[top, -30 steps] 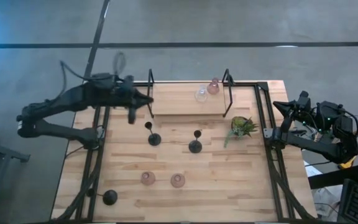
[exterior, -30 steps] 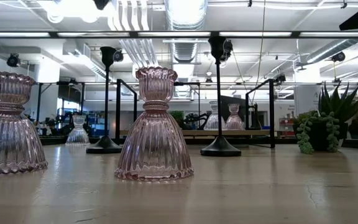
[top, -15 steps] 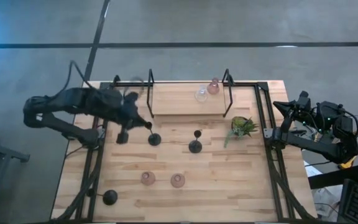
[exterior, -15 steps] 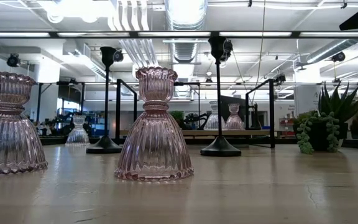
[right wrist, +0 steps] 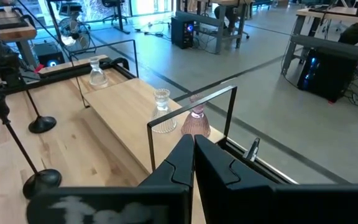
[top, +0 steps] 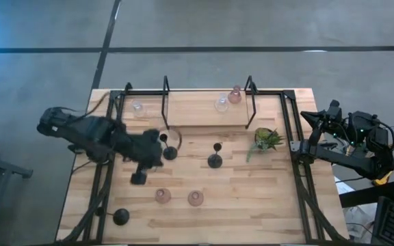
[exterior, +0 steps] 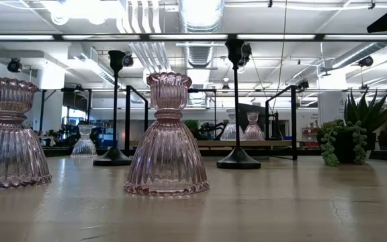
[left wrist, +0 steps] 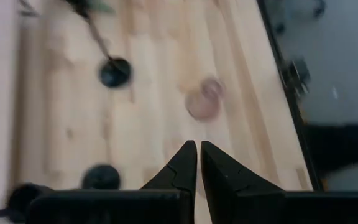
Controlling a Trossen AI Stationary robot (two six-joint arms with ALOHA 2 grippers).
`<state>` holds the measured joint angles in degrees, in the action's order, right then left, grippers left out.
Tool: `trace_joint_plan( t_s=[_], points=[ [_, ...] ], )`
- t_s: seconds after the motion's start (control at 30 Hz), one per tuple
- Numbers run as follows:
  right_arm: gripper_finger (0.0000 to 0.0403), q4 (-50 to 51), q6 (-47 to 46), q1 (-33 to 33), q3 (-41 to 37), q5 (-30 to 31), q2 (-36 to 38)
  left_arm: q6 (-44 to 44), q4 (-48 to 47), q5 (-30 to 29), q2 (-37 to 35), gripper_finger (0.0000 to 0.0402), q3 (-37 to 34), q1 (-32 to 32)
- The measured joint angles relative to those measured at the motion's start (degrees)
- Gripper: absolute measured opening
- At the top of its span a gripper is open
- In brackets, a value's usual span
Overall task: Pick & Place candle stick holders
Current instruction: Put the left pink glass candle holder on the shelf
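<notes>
Three black candle stick holders stand on their round bases on the table: one (top: 169,152) at centre left, one (top: 215,160) in the middle, one (top: 120,217) at the near left. Two pink ones (top: 163,196) (top: 195,198) stand toward the near edge. A clear one (top: 221,104) and a pink one (top: 234,96) stand on the raised shelf, and another clear one (top: 137,107) at the far left. My left gripper (top: 140,176) (left wrist: 199,152) hangs shut and holding nothing above the table, just left of the centre-left black holder. My right gripper (top: 313,116) (right wrist: 191,146) waits shut above the table's right edge.
A small green plant (top: 265,139) stands right of centre. The raised wooden shelf (top: 197,117) with black wire ends (top: 166,102) runs along the far side. Black frame rails (top: 293,157) line the table's left and right sides. Bare wood lies at the near right.
My left gripper has swung from the far left corner by the shelf toward the near edge, and has tipped from nearly level to pointing steeply down. It has stayed shut and holds nothing. The clear holder at the far left, earlier under the arm, now shows.
</notes>
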<state>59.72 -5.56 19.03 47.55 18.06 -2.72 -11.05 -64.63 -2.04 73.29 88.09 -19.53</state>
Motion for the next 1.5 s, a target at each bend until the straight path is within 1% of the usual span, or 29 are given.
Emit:
trace_joint_plan(
  t_s=[0.17,0.37,0.7,0.8,1.03,1.13,1.23,1.5],
  points=[
    [0.0008,0.0,0.0,0.0,0.0,0.0,0.0,-0.6,-4.3,0.2,1.2,0.0025,0.0,-7.2],
    [0.0008,0.0,0.0,0.0,0.0,0.0,0.0,-7.7,-4.1,-0.7,2.5,0.0025,-2.1,-11.1],
    [0.0008,0.0,0.0,0.0,0.0,0.0,0.0,-17.9,7.3,-0.1,2.6,0.0026,-14.3,-11.3],
    [0.0008,0.0,0.0,0.0,0.0,0.0,0.0,-20.3,11.1,1.1,2.6,0.0039,-17.6,-11.3],
    [0.0008,0.0,0.0,0.0,0.0,0.0,0.0,-21.2,17.7,4.1,2.6,0.0110,-24.5,-11.4],
    [0.0008,0.0,0.0,0.0,0.0,0.0,0.0,-21.2,21.0,6.1,2.6,0.0128,-26.6,-11.4],
    [0.0008,0.0,0.0,0.0,0.0,0.0,0.0,-21.2,23.3,7.5,2.6,0.0134,-28.3,-11.5],
    [0.0008,0.0,0.0,0.0,0.0,0.0,0.0,-21.7,27.2,7.6,2.6,0.0132,-31.6,-12.2]
  ],
)
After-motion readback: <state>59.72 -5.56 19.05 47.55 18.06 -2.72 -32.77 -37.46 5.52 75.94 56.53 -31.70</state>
